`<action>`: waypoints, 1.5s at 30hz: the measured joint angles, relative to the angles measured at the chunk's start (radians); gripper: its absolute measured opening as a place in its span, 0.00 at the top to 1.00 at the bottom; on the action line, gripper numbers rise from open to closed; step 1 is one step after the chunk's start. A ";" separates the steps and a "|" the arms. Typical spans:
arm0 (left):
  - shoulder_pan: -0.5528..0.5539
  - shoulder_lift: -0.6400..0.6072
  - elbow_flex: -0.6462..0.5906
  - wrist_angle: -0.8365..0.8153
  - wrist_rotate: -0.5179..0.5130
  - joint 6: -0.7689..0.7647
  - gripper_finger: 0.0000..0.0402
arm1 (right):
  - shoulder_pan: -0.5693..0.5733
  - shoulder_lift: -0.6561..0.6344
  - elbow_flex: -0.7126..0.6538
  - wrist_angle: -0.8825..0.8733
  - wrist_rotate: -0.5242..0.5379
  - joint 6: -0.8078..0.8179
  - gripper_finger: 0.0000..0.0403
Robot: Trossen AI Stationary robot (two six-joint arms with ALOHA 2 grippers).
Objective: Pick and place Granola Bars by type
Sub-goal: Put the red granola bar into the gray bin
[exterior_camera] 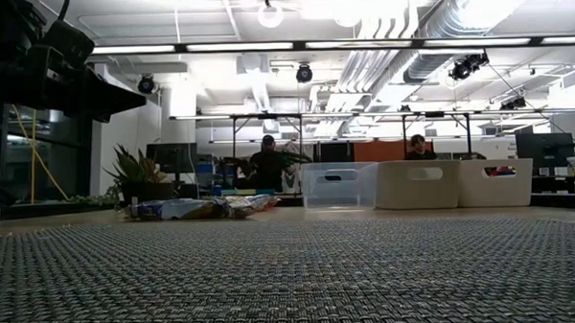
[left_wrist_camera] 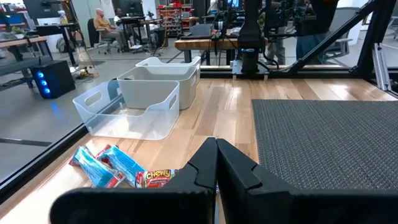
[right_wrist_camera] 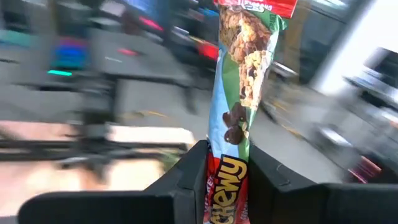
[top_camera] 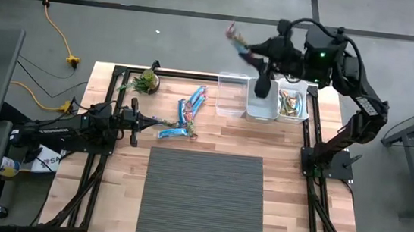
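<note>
Your left gripper (top_camera: pixel 135 117) rests with fingers together beside the loose bars (top_camera: pixel 186 114) on the table (top_camera: pixel 284 184) — while your right gripper (top_camera: pixel 249 53), beyond the bins (top_camera: pixel 262 98), clamps a Chewy bar (right_wrist_camera: pixel 239 99) — its long axis across the fingers.

We are seeing the right gripper (top_camera: pixel 245 50) holding a granola bar (top_camera: pixel 236 39) up beyond the clear bins (top_camera: pixel 233 96), while blue bars (top_camera: pixel 191 107) are lying near the plant (top_camera: pixel 148 81).
</note>
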 joint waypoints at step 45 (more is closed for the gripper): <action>0.000 0.000 0.000 0.000 0.000 0.000 1.00 | -0.498 0.002 -1.218 0.212 0.021 0.896 0.83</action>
